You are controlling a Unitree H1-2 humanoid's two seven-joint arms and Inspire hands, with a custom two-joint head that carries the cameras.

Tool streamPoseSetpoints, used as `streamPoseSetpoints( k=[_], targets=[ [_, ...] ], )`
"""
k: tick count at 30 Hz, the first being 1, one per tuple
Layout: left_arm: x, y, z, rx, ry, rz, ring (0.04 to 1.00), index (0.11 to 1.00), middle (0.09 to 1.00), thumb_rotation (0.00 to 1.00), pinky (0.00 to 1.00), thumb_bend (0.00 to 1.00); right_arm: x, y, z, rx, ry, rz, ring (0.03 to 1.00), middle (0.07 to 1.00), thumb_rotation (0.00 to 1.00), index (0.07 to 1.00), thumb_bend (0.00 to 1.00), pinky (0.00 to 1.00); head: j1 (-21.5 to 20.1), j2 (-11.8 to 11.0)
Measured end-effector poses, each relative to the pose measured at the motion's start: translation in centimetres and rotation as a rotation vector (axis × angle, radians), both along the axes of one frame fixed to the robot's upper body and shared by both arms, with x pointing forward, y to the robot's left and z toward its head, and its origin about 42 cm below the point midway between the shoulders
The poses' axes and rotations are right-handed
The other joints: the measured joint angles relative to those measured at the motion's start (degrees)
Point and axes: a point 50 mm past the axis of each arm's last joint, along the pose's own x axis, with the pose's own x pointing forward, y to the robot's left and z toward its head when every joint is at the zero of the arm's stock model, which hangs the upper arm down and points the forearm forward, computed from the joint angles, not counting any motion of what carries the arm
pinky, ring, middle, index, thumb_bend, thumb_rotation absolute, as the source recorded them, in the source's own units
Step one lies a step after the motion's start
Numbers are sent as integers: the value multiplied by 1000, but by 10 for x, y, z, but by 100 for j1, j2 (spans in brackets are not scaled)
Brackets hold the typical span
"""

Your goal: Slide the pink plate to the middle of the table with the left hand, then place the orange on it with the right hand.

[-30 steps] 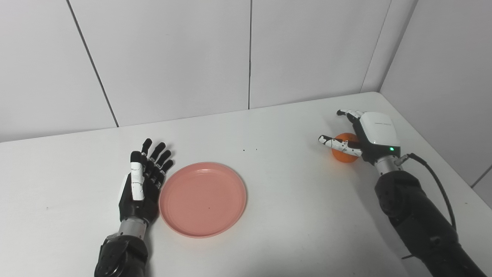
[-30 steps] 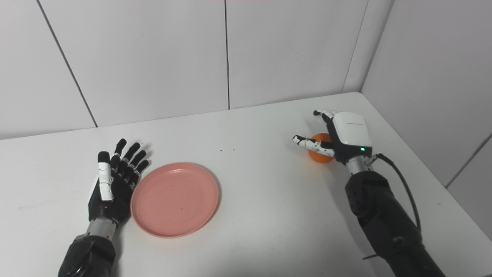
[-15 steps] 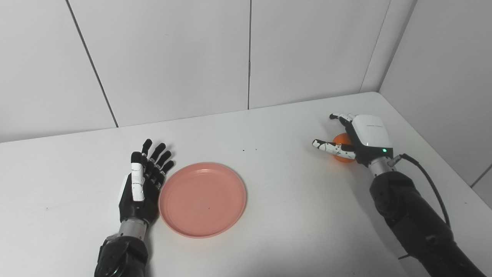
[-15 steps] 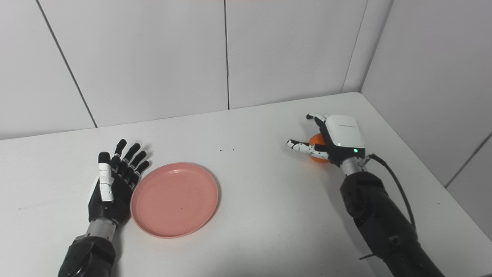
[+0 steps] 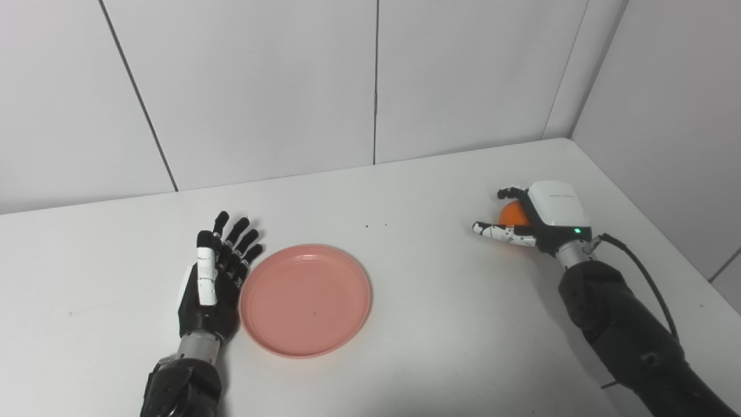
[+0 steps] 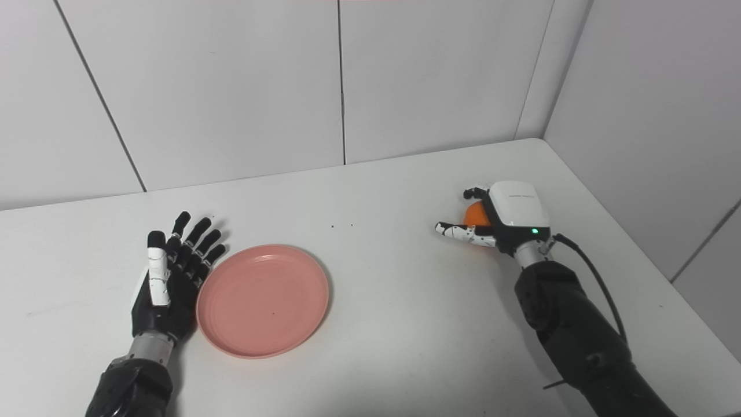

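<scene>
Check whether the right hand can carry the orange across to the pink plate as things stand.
Probably yes. The right hand is curled around the orange, and only bare table lies between it and the pink plate. The left hand rests open beside the plate's left rim.

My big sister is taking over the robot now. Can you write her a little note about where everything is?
Left hand: open, flat on the table, against the pink plate's left rim.
Right hand: curled around the orange at the table's right side; whether it is lifted is unclear.
Done: plate sits near the middle, empty.
Left: carry the orange over and set it on the plate.
</scene>
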Motion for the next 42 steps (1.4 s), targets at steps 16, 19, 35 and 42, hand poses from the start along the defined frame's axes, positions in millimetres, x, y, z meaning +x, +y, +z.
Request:
streamPoseSetpoints(
  k=[16, 19, 35, 42],
  targets=[
    [-1, -1, 2, 6, 15, -10, 902, 1000, 919, 869, 893, 985, -2, 4, -3, 50, -27, -80, 288, 423, 727, 423, 668, 219, 9, 70],
    [-1, -1, 2, 6, 17, -10, 903, 1000, 922, 868, 895, 992, -5, 7, -3, 53, -28, -73, 284, 426, 694, 424, 659, 219, 0, 88],
    [-1, -3, 3, 7, 25, -15, 903, 1000, 923, 869, 881, 991, -6, 9, -2, 45, -55, -9, 180, 252, 281, 273, 431, 130, 97, 114],
    [-2, -7, 4, 14, 25, -10, 902, 1000, 925, 878, 878, 994, -3, 18, 24, 67, -113, 63, 175, 234, 304, 255, 441, 131, 210, 132]
  ],
)
